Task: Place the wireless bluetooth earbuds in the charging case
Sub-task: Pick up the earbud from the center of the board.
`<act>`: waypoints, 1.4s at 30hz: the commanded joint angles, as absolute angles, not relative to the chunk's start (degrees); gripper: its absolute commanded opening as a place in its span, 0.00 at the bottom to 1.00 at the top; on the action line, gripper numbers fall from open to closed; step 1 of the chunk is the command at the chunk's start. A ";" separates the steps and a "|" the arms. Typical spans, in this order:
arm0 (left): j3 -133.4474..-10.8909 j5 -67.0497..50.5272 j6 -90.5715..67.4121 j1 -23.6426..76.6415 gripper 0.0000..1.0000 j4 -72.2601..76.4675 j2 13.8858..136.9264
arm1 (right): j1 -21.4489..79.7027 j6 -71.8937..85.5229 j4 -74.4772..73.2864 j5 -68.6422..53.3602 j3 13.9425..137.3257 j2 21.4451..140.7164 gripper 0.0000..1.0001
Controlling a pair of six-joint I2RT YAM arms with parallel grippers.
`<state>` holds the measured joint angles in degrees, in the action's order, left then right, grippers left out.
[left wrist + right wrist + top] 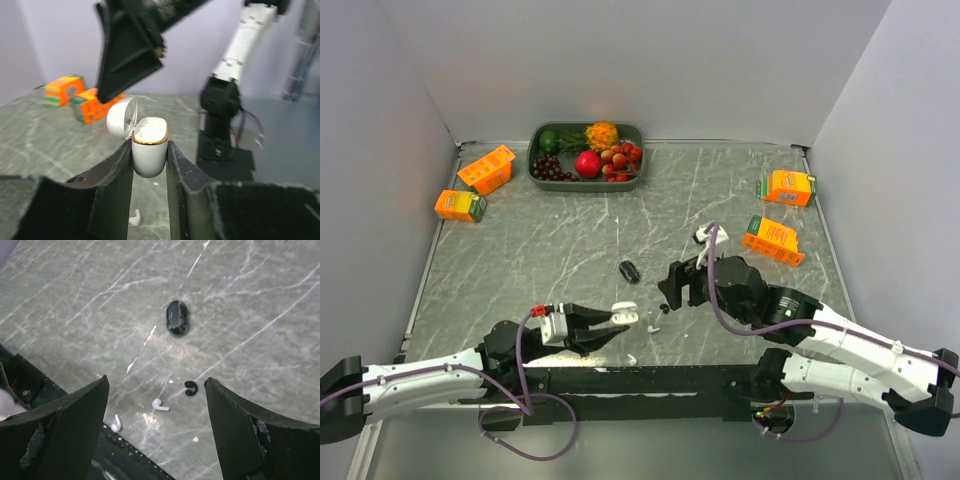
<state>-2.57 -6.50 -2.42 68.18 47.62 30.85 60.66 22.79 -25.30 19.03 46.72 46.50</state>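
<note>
My left gripper (149,152) is shut on the white charging case (149,146). The case has a gold rim and stands upright above the table with its lid (121,117) flipped open. In the top view the case (625,311) is near the table's front edge. My right gripper (156,382) hangs open over the table, with nothing between its fingers. Below it lie two white earbuds (160,405) (116,424) and two small black earbuds (190,387). A white earbud (135,217) also shows on the table under the held case.
A black oval case (177,317) lies farther out on the marble table (520,250). A fruit tray (533,150) stands at the back. Two orange cartons (486,168) (460,205) are at back left, two more (788,187) (772,238) at right.
</note>
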 commanded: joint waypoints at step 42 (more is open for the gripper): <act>-6.15 9.14 9.15 75.85 0.01 30.24 16.27 | 59.15 22.07 -22.07 4.75 40.17 64.24 0.70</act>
<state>-5.48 5.06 7.97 75.35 30.02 18.65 58.04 24.38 -26.17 4.78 39.64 62.83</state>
